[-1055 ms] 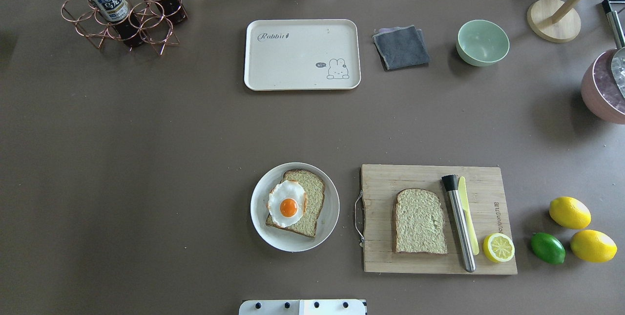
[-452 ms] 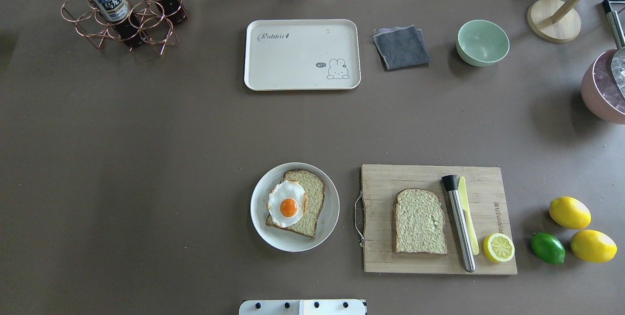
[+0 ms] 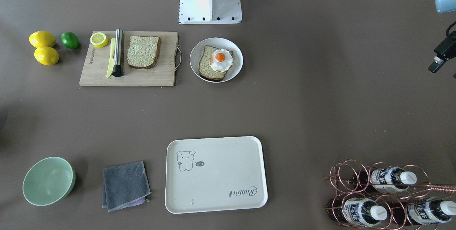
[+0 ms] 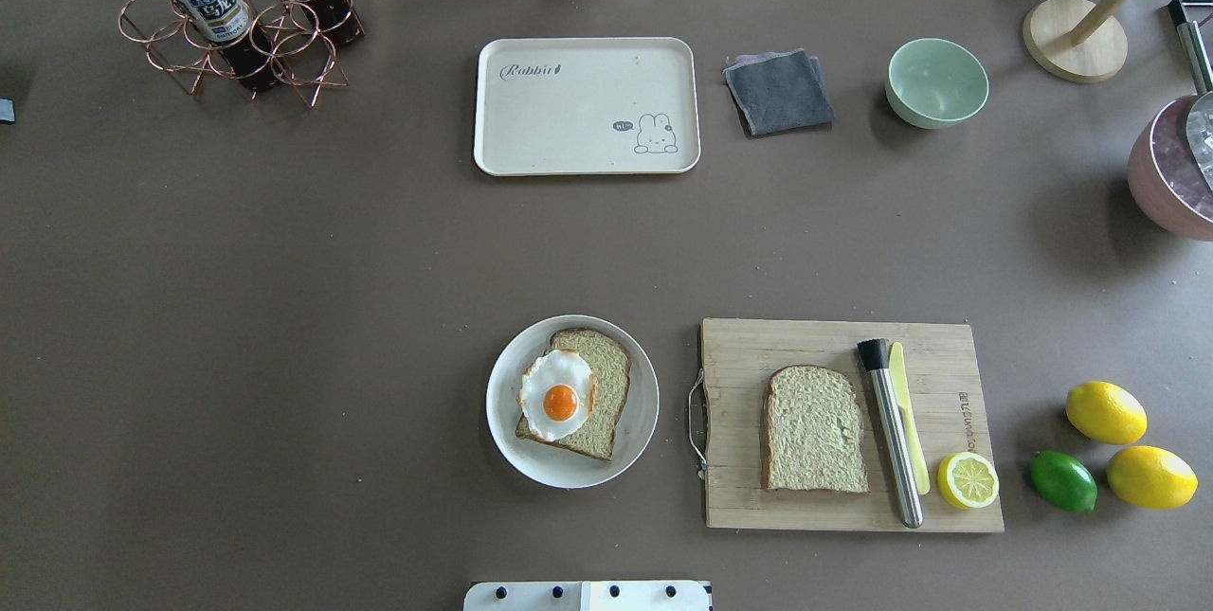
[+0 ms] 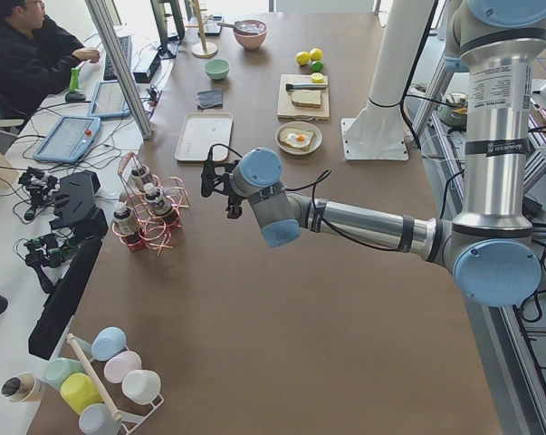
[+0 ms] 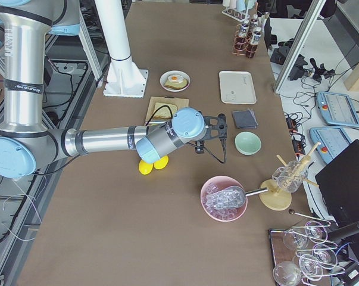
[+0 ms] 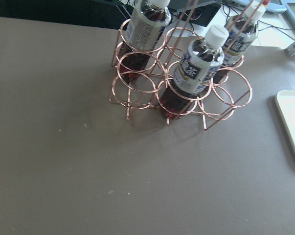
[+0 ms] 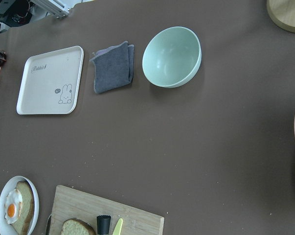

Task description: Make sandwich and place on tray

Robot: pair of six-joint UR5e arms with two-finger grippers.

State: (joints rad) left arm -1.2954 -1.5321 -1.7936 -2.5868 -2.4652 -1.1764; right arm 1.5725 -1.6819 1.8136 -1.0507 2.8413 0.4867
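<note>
One bread slice (image 4: 599, 395) lies on a round white plate (image 4: 502, 436) with the fried egg (image 4: 559, 395) on top. The second bread slice (image 4: 815, 429) lies flat on the wooden cutting board (image 4: 758, 497). The cream tray (image 4: 586, 106) sits empty at the far middle, which is the near middle in the front view (image 3: 217, 176). My left gripper (image 5: 216, 181) hovers high near the bottle rack, far from the food. My right gripper (image 6: 218, 132) hovers above the table near the green bowl. Both grippers are open.
A copper rack with bottles (image 4: 237, 14) stands far left. A grey cloth (image 4: 779, 92) and green bowl (image 4: 936, 80) lie right of the tray. A steel muddler (image 4: 891, 431), yellow knife (image 4: 905, 403) and lemon half (image 4: 968, 480) share the board. Lemons and a lime (image 4: 1063, 481) lie right.
A small piece of the left arm has come into the overhead view at its left edge. The food, the plate and the tray have not moved.
</note>
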